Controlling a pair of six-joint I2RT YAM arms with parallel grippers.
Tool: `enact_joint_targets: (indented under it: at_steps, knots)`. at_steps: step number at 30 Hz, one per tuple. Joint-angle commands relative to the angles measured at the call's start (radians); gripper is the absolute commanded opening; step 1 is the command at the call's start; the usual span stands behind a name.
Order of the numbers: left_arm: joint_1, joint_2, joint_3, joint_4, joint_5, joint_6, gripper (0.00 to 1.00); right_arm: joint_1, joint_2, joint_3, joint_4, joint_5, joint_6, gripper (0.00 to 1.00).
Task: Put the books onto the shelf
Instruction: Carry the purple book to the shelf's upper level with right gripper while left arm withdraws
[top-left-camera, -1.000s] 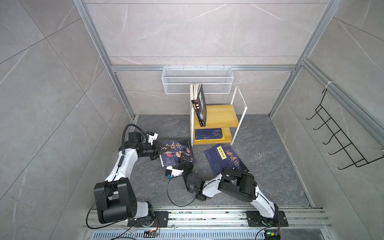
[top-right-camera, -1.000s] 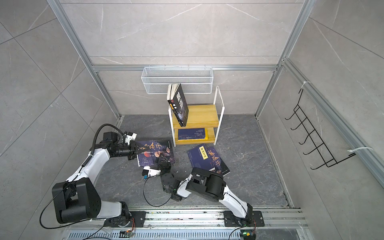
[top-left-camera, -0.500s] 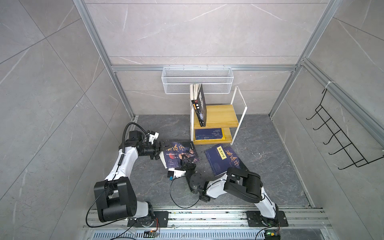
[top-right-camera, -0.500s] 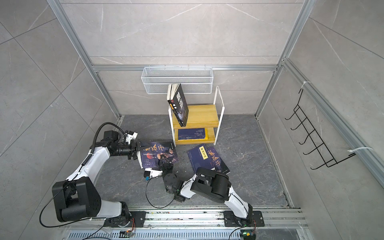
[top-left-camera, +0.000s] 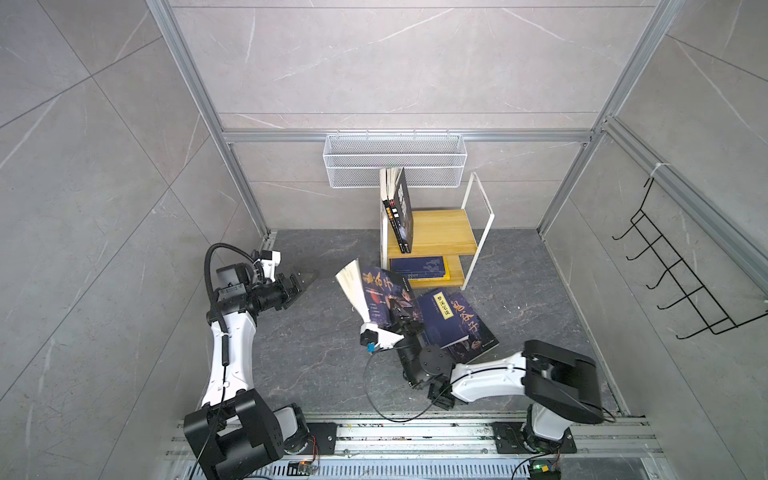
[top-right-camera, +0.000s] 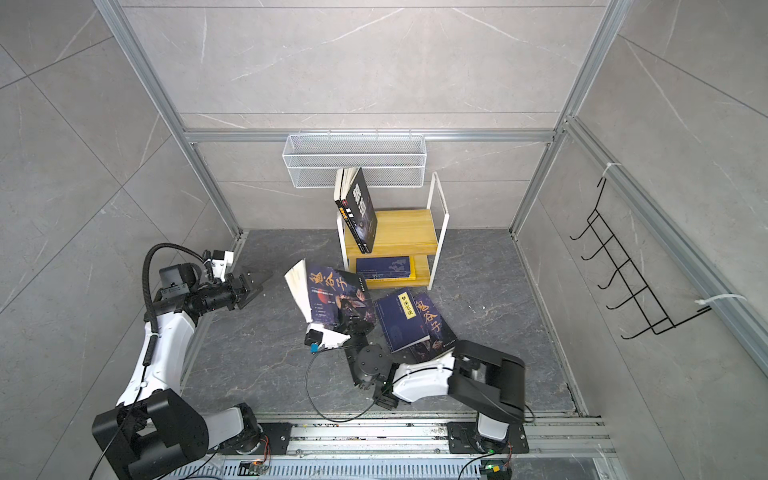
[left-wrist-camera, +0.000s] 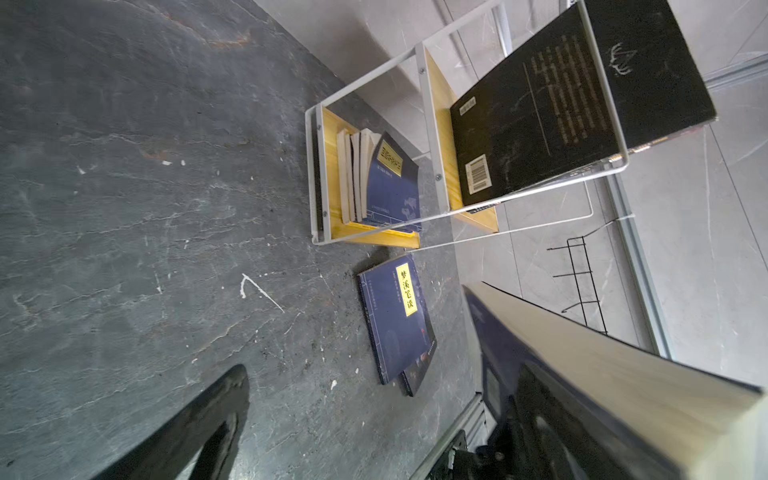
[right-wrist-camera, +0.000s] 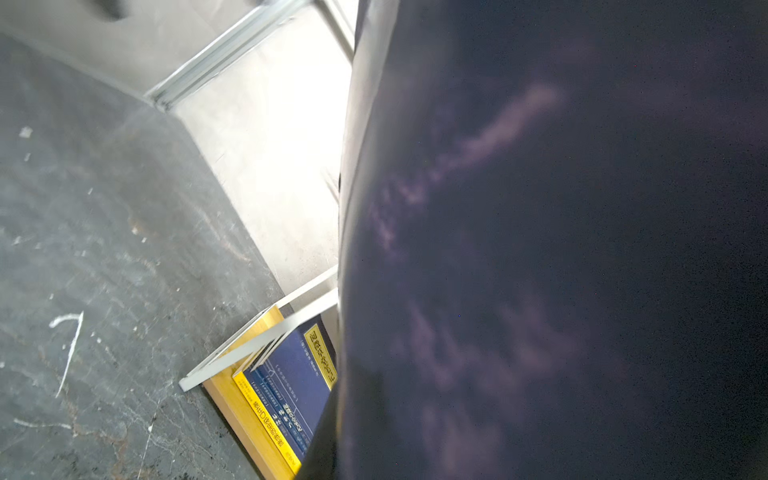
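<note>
Navy book (top-left-camera: 382, 299) in right gripper (top-left-camera: 402, 323) (tilted up).

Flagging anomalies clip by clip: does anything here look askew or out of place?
Yes. The black book on the shelf leans tilted, not upright. The navy book in the right tool stands on edge, pages fanning. A yellow-labelled book lies askew atop a larger book on the floor.

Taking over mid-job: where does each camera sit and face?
Top views: high above the base, looking down on the shelf; left arm, right arm whole, left gripper open, right gripper holding the book.
Left wrist: on the left arm, facing across the floor to the shelf; both fingers show.
Right wrist: on the right arm, mostly blocked by the book; no own part visible.
Shared: both wrist views show the lower-tier books.
</note>
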Motion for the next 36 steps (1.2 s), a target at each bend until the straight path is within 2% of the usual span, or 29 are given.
enact_joint_targets:
  at_steps: [1,4,7,15,25,36]
  knots:
    - [0.003,-0.012,-0.023,0.031,-0.032,0.004,1.0,-0.028,-0.16,0.004,-0.172,0.022,0.254,0.0]
    - [0.001,-0.028,-0.039,0.019,-0.073,0.057,1.0,-0.082,-0.285,0.021,-0.395,-0.033,0.47,0.0]
    - [0.0,-0.031,-0.074,0.027,-0.114,0.086,1.0,-0.176,-0.341,0.055,-0.514,-0.066,0.665,0.0]
    - [-0.016,-0.09,-0.154,0.054,-0.156,0.117,1.0,-0.355,-0.321,0.224,-0.665,-0.164,0.893,0.0]
    - [-0.021,-0.128,-0.18,0.086,-0.137,0.08,1.0,-0.576,-0.133,0.456,-0.74,-0.354,1.085,0.0]
    - [-0.037,-0.144,-0.184,0.091,-0.139,0.107,1.0,-0.633,0.126,0.642,-0.658,-0.389,1.108,0.0]
